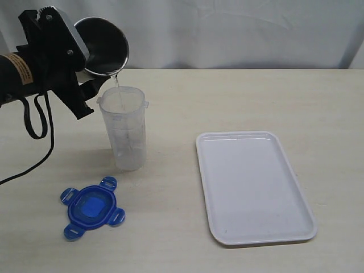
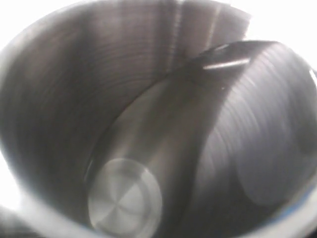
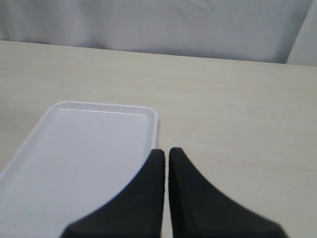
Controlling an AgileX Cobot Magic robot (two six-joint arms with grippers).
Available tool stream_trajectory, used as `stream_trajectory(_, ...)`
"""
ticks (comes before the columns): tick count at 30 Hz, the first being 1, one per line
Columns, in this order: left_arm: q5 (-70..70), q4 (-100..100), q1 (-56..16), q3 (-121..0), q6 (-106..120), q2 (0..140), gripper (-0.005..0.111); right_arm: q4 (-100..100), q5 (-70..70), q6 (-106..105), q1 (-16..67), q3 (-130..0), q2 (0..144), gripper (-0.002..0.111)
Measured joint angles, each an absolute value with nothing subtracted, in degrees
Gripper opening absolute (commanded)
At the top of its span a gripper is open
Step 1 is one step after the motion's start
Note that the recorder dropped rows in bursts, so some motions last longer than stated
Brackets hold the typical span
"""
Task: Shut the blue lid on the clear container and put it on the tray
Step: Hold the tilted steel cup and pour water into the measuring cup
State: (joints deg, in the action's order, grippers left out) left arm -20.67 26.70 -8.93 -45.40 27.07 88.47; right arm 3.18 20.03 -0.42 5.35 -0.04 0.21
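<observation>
Left gripper [image 1: 85, 62] clasps the metal cup [image 1: 105, 42] over the clear container [image 1: 124, 131]. The blue lid [image 1: 92, 207] lies flat toward the worktop's [image 1: 227, 96] front-left corner, nearest that arm. Right gripper [image 3: 166, 156] is closed and empty.

I see the clear container [image 1: 124, 128] standing upright and uncapped on the desk [image 1: 239, 96], a tall translucent canister with faint marks. The blue lid [image 1: 92, 206] lies flat just beside it on the side nearer the exterior camera, its four flaps splayed around a lighter centre. The white tray [image 1: 253, 185] lies flat, well apart to the right.
</observation>
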Motion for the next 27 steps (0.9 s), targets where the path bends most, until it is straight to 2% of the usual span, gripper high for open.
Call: stream_trajectory(27,-21.3,26.7,-8.93,-45.4,30.32,88.47,0.0,3.18,20.03,-0.42,5.35,-0.04,0.21,0.004)
